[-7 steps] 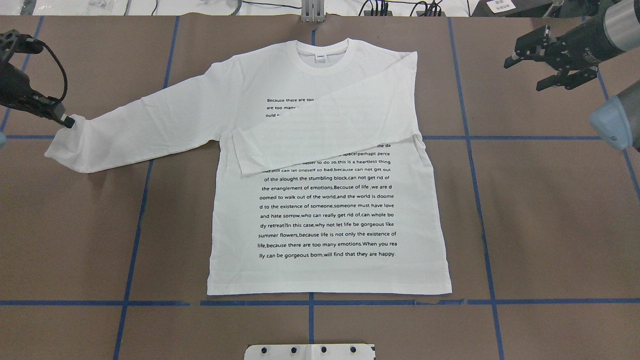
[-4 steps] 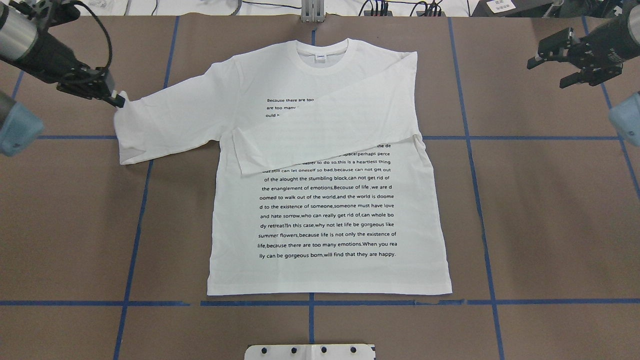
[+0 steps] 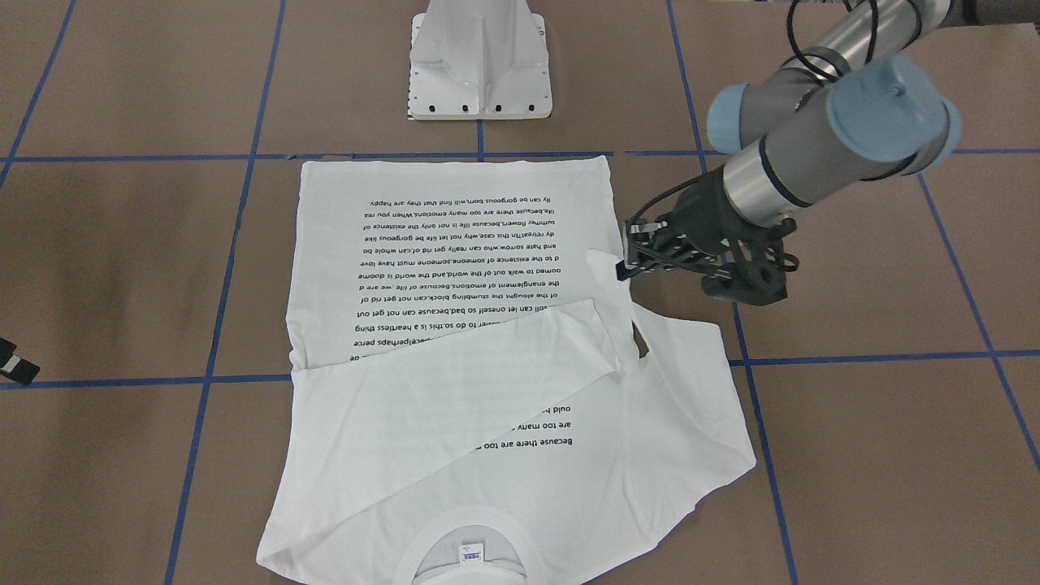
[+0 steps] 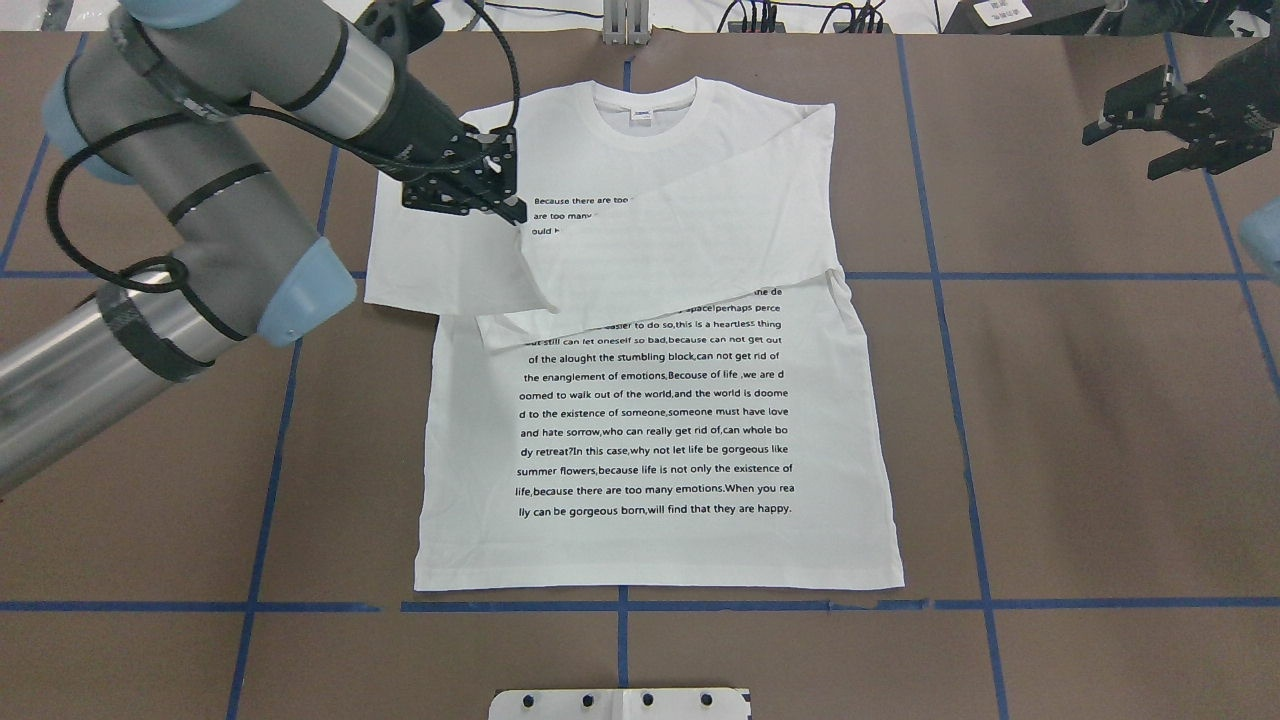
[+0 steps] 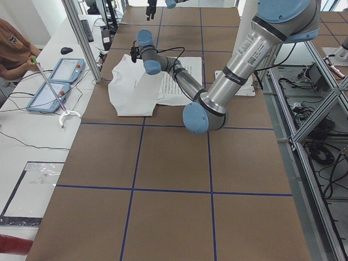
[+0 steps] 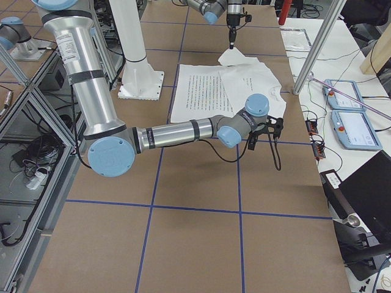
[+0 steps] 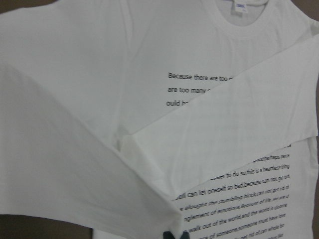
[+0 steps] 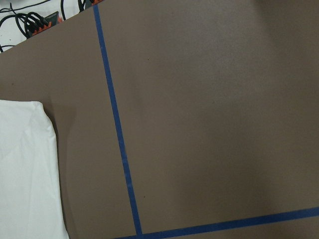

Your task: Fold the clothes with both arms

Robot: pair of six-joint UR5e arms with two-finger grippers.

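White long-sleeved T-shirt, one item: I am seeing it lying front up in the middle of the brown bench. Its ribbed collar and neck tag are sitting at the far end, and its hem at the near end by the white pedestal base.
Block of black text: running down the chest, its upper lines partly covered.
Right sleeve: lying folded slantwise across the chest, cuff pointing left.
Left sleeve: being lifted by its cuff and doubling back towards the body.
Left arm: reaching in over the shirt's left shoulder. Its jaws are pinching the left cuff tight between them, just above the first text lines.
Right arm: hanging over bare bench at the far right, well apart from the shirt. I am reading its jaws as spread wide and holding nothing.
Blue tape lines: crossing the bench in a grid.
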